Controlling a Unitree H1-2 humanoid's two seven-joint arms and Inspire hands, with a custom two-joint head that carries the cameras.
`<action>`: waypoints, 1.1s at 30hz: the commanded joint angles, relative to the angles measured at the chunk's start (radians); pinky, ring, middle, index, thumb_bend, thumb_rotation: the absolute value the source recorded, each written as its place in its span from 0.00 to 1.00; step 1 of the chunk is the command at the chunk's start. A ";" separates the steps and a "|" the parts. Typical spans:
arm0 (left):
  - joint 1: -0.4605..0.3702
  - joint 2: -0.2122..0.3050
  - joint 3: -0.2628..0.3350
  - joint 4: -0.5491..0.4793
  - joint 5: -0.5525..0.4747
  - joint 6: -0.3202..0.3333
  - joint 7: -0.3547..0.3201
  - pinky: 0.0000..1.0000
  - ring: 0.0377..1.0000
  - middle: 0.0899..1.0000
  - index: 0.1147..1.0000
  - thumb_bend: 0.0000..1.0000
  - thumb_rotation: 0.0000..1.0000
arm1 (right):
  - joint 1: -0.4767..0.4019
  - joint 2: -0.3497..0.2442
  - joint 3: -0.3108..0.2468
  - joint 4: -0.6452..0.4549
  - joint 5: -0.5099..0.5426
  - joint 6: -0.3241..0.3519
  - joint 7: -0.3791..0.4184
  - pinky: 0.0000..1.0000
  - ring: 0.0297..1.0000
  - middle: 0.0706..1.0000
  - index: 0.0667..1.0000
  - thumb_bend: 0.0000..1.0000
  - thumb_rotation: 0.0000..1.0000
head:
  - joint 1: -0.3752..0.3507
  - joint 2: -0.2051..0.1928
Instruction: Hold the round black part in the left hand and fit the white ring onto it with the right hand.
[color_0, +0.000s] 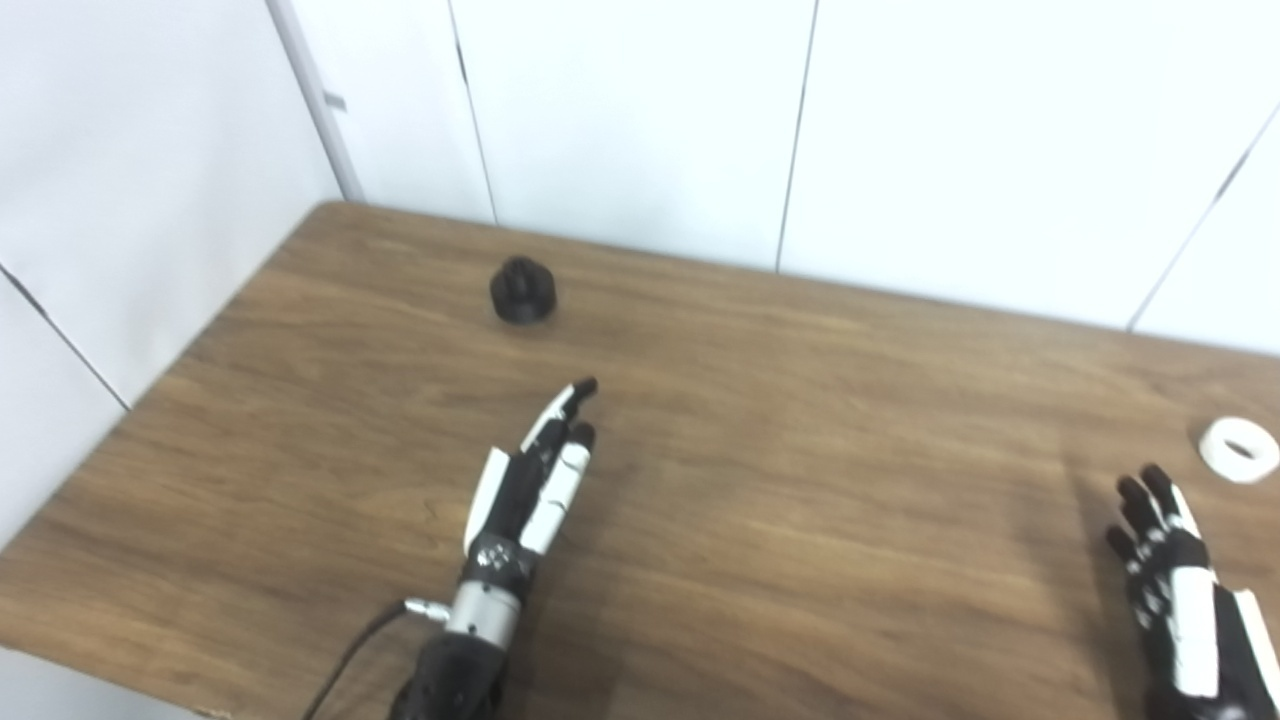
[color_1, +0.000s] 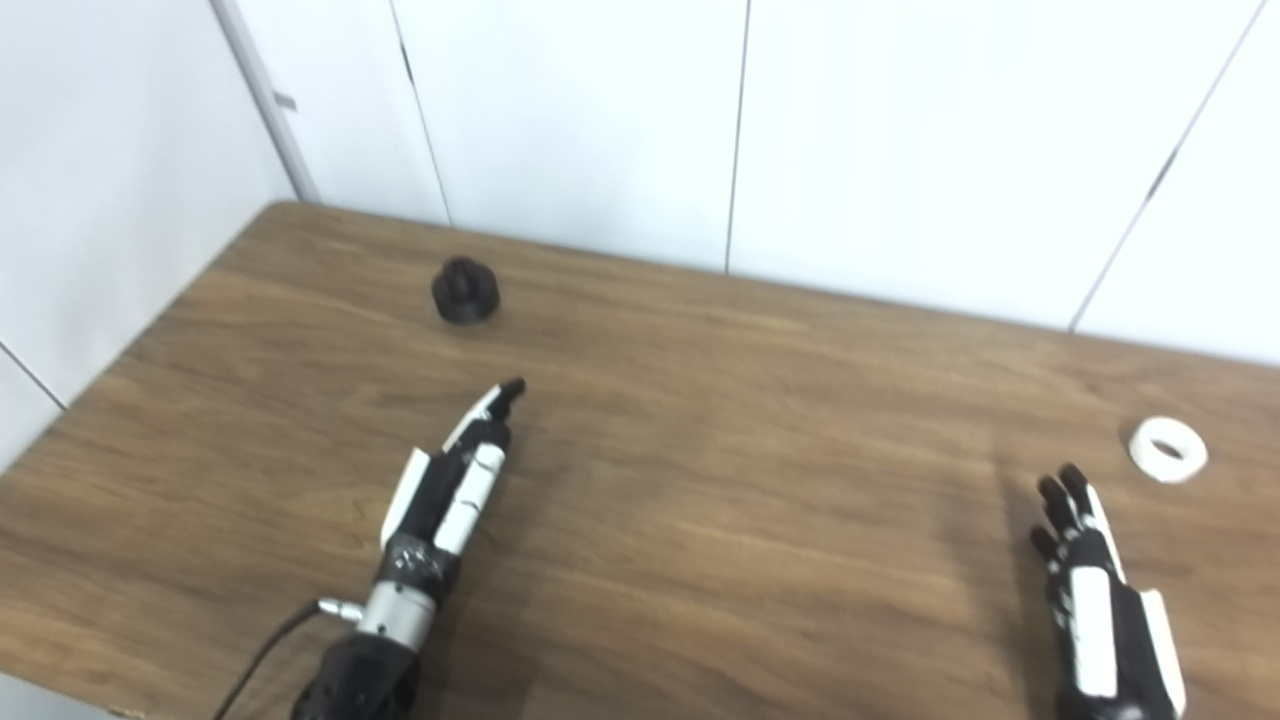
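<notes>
The round black part stands alone on the wooden table, toward the far left. My left hand hovers well short of it, fingers stretched out straight and holding nothing. The white ring lies flat near the table's right side. Below and a little left of the ring, my right hand is held edge-on with its fingers extended, empty and apart from the ring.
White wall panels rise right behind the table's far edge and along its left side. A cable trails from the left wrist toward the table's near edge.
</notes>
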 joint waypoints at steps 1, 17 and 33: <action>-0.003 -0.008 -0.014 0.039 0.000 -0.021 -0.003 1.00 1.00 0.98 0.93 0.50 0.86 | 0.001 -0.010 -0.003 0.034 -0.002 -0.052 0.006 1.00 0.98 0.94 0.97 0.52 1.00 | 0.003 -0.009; 0.004 0.003 -0.012 0.066 -0.011 -0.038 -0.012 1.00 1.00 1.00 0.95 0.55 0.79 | -0.001 -0.020 0.010 0.095 0.006 -0.109 0.017 1.00 1.00 0.95 0.98 0.57 1.00 | -0.056 -0.043; 0.006 -0.003 0.019 -0.043 0.102 0.024 0.051 0.99 0.97 0.95 0.93 0.77 0.33 | 0.029 -0.014 0.008 0.076 -0.009 -0.108 0.003 1.00 0.96 0.94 0.97 0.56 1.00 | -0.094 -0.016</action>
